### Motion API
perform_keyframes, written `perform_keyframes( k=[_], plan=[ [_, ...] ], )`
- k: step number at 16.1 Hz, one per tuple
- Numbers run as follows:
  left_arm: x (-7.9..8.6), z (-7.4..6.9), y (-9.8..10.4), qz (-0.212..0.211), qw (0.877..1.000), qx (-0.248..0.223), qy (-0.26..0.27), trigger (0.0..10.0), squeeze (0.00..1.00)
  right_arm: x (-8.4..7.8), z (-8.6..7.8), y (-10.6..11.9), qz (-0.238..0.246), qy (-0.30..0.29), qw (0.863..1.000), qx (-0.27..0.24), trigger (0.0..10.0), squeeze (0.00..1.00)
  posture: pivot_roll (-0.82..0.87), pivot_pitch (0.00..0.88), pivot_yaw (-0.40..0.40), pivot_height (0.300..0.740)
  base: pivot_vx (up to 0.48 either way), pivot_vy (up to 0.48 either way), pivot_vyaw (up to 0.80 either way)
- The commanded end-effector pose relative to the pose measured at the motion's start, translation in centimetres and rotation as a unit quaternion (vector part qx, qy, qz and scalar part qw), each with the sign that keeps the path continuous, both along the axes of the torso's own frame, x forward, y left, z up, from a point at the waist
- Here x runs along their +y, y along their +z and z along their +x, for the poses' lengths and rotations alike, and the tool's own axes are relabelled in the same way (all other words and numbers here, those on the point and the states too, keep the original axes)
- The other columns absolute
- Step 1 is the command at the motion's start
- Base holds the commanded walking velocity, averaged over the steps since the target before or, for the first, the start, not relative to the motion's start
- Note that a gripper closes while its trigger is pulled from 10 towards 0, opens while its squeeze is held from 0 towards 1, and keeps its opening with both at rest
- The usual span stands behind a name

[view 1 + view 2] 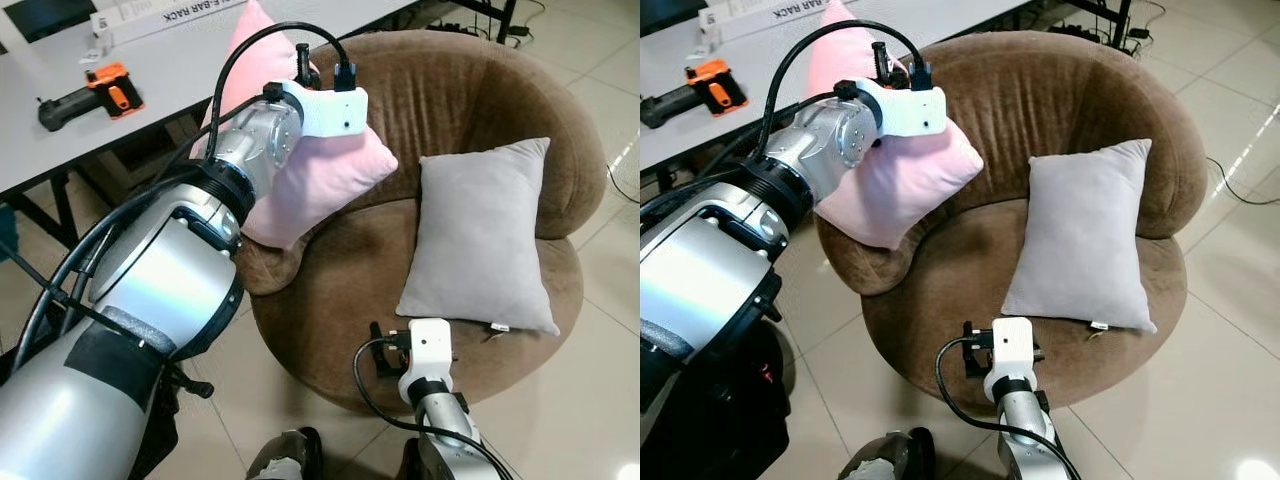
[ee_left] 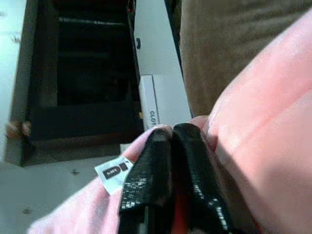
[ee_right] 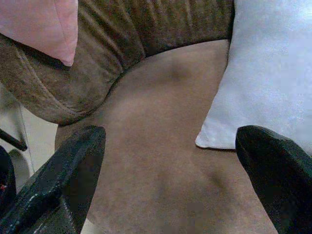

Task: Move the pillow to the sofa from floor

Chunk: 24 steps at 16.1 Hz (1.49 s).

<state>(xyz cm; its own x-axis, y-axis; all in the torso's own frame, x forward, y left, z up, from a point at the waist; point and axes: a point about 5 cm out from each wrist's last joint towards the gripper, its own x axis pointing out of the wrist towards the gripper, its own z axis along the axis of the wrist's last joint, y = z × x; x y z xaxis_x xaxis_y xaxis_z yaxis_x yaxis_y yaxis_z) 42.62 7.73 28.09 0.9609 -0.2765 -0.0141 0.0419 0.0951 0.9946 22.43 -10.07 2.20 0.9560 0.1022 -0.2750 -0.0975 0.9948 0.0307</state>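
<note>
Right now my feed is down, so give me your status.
Left gripper shut on pink pillow over sofa armrest. Right gripper open above seat. Grey pillow beside drop spot.

The left arm covers much of the pink pillow (image 1: pixel 320 175), and its tool (image 2: pixel 170 146) is partly hidden behind the wrist from the head views. Up close, the tool's black fingers (image 2: pixel 195 170) run off the picture's edge, and the small tag (image 2: pixel 113 173) by them is too blurred to read. The table (image 1: pixel 180 70) is cut by the frame, its printed box (image 1: pixel 165 15) too. The grey pillow (image 3: pixel 273 73) is cropped in the right wrist view
</note>
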Motion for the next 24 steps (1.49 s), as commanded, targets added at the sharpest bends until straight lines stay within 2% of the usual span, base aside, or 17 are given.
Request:
perform_keyframes(
  k=[1, 4, 8, 12, 16, 17, 18, 19, 20, 24],
  plan=[
    [1.34, 0.15, -1.07, -0.018, 0.999, 0.028, 0.026, 10.0, 1.00, 2.15, -0.45, 0.23, 0.028, 0.012, 1.000, 0.007, 10.0, 0.00, -0.03, 0.188, 0.182, 0.740, 0.000, 0.000, 0.00],
    [1.50, 0.15, -1.36, -0.028, 0.998, 0.042, 0.029, 10.0, 1.00, 2.26, -0.70, 0.28, 0.028, 0.014, 0.999, 0.010, 10.0, 0.00, -0.03, 0.201, 0.185, 0.740, 0.000, 0.000, 0.00],
    [1.82, 0.18, -1.47, -0.014, 0.998, 0.045, 0.036, 10.0, 1.00, 2.49, -0.97, 0.31, 0.030, 0.017, 0.999, 0.015, 10.0, 0.00, -0.03, 0.213, 0.189, 0.740, 0.000, 0.000, 0.00],
    [1.43, 0.21, -0.59, -0.043, 0.998, 0.037, 0.033, 10.0, 1.00, 2.64, -1.05, 0.35, 0.032, 0.018, 0.999, 0.017, 10.0, 0.00, -0.03, 0.217, 0.192, 0.740, 0.000, 0.000, 0.00],
    [1.39, 0.19, -0.77, -0.059, 0.997, 0.045, 0.032, 10.0, 1.00, 2.58, -0.98, 0.19, 0.030, 0.019, 0.999, 0.019, 10.0, 0.00, -0.03, 0.208, 0.183, 0.740, 0.000, 0.000, 0.00],
    [1.44, 0.18, -0.94, -0.063, 0.996, 0.054, 0.031, 2.5, 1.00, 2.58, -0.98, 0.14, 0.029, 0.020, 0.999, 0.020, 10.0, 0.00, -0.02, 0.207, 0.181, 0.740, 0.000, 0.000, 0.00],
    [1.53, 0.18, -1.06, -0.056, 0.996, 0.056, 0.031, 0.0, 1.00, 2.57, -0.96, 0.10, 0.028, 0.022, 0.999, 0.020, 10.0, 0.00, -0.02, 0.206, 0.180, 0.740, 0.000, 0.000, 0.00],
    [1.67, 0.21, -0.93, -0.051, 0.997, 0.047, 0.034, 0.0, 1.00, 2.57, -0.94, 0.07, 0.028, 0.023, 0.999, 0.021, 10.0, 0.00, -0.02, 0.205, 0.178, 0.740, 0.000, 0.000, 0.00],
    [1.74, 0.23, -0.68, -0.049, 0.997, 0.036, 0.035, 0.0, 0.00, 2.57, -0.92, 0.05, 0.028, 0.024, 0.999, 0.021, 10.0, 0.00, -0.02, 0.204, 0.177, 0.740, 0.000, 0.000, 0.00],
    [1.58, 0.19, -0.83, -0.034, 0.998, 0.042, 0.027, 0.0, 0.00, 2.56, -0.77, 0.06, 0.027, 0.027, 0.999, 0.021, 10.0, 0.00, -0.02, 0.204, 0.174, 0.740, 0.000, 0.000, 0.00]
  ],
)
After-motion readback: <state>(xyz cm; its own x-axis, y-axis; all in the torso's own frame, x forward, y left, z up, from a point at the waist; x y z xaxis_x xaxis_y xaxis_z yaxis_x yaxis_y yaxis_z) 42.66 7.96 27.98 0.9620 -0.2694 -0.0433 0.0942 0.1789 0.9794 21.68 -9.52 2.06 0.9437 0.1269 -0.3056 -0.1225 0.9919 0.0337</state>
